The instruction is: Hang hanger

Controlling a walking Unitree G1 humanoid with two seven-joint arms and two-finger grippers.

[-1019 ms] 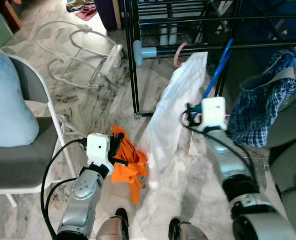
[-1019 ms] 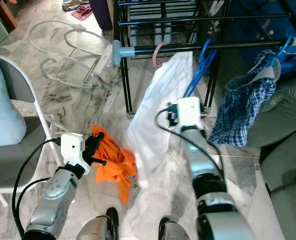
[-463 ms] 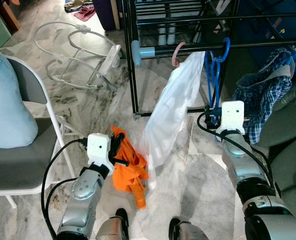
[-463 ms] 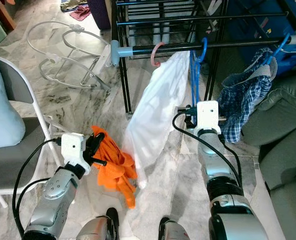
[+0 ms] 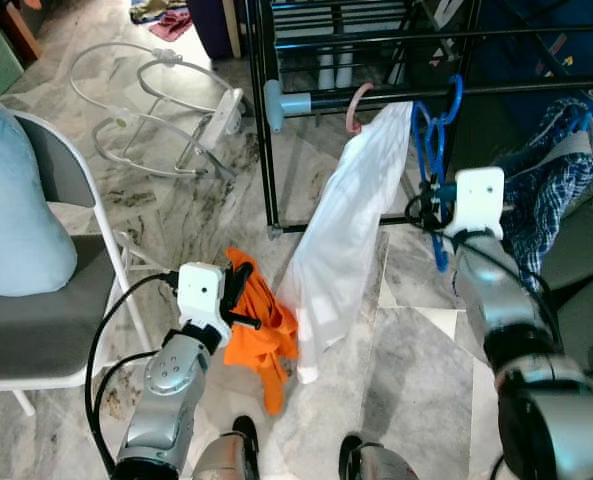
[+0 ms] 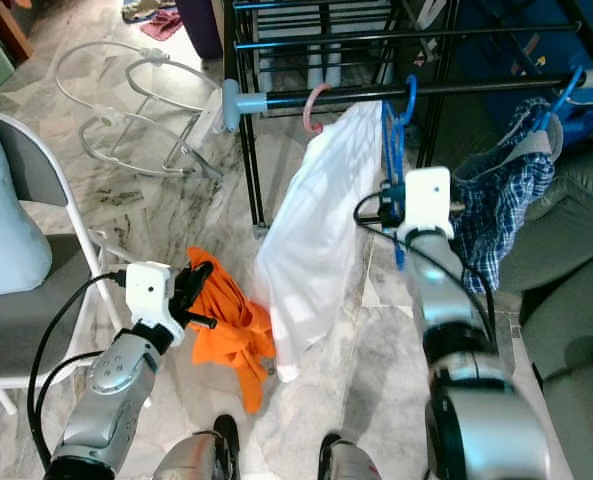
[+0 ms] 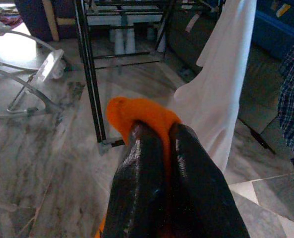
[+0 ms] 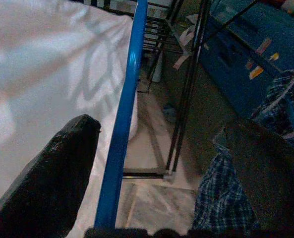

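Hanger point(image 5: 431, 150) hooked on rail point(image 5: 536, 87); long axis vertical | right tool point(image 5: 431, 200) spread

Both eye views are looking steeply down from the head at the marble floor point(image 5: 176, 200) and the black drying rack point(image 5: 268, 120), sharing nearly the same scene. The left wrist camera is peering closely along its fingers point(image 7: 142, 183) toward the rack's base. The right wrist camera is looking close up along the blue hanger point(image 8: 124, 119).

Hanger point(image 5: 432, 150) on rack rail point(image 5: 496, 90), between shirt point(image 5: 341, 240) and checked garment point(image 5: 541, 200).
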